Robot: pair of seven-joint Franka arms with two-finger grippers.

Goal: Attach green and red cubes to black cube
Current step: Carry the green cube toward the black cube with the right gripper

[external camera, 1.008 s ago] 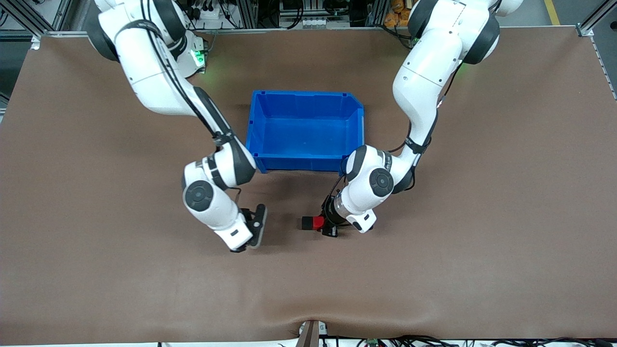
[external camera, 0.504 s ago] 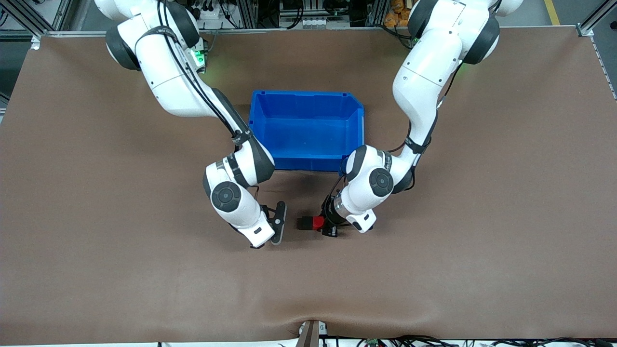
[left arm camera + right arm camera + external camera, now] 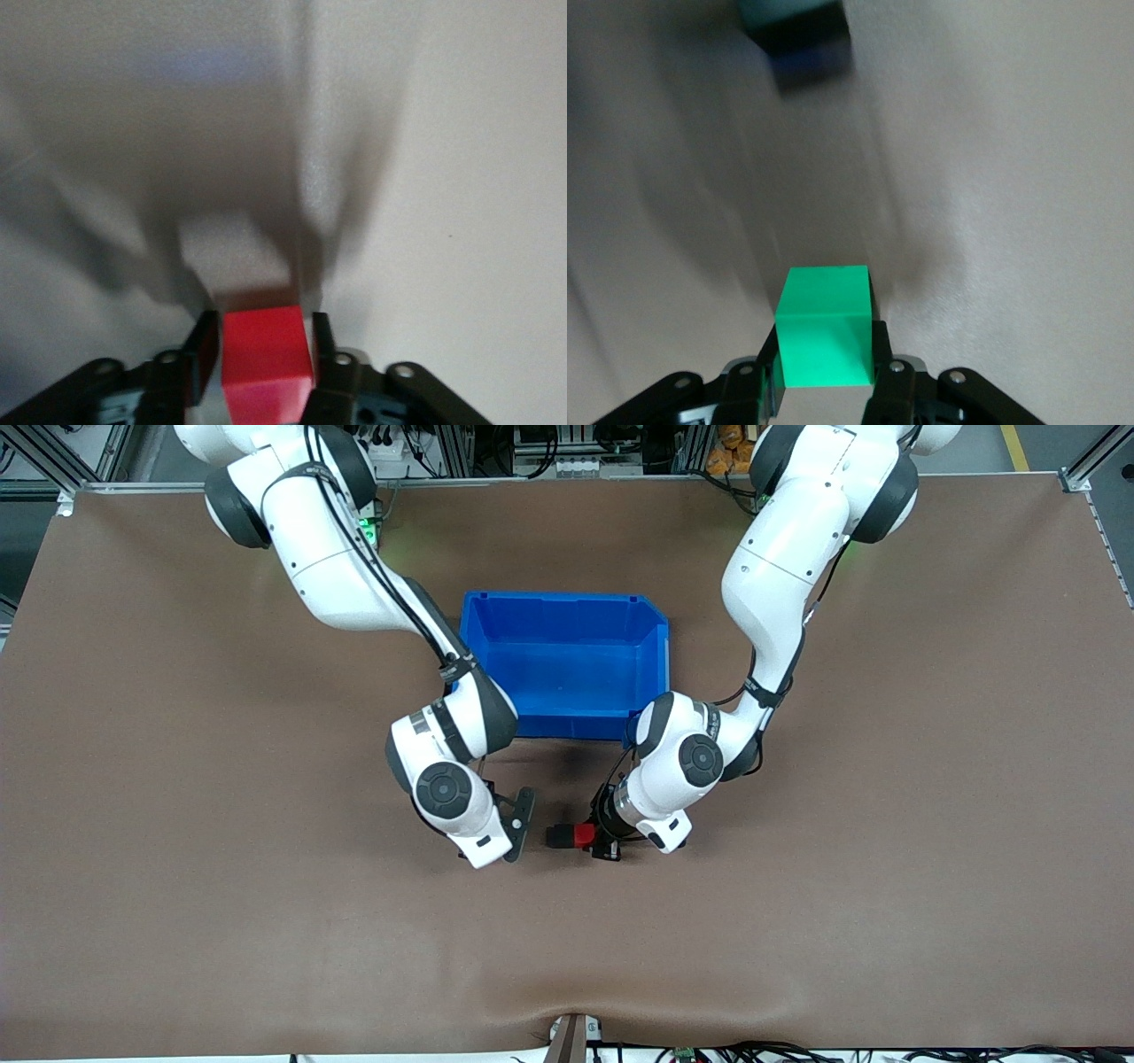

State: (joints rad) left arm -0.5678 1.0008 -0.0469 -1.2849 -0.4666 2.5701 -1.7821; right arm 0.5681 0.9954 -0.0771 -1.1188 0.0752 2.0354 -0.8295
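Note:
My left gripper is shut on the red cube, low over the table in front of the blue bin. The black cube sits flush against the red cube's free face, toward the right arm's end. In the left wrist view the red cube fills the gap between the fingers. My right gripper is a short gap from the black cube. It is shut on the green cube, which is hidden in the front view. The black cube shows ahead of it in the right wrist view.
The blue bin stands open and empty, farther from the front camera than both grippers. Both forearms lean over its near corners. Brown table surface surrounds the grippers.
My right arm has swung toward the left arm's end of the table, bringing the green cube close to the black cube. The left gripper has barely moved.

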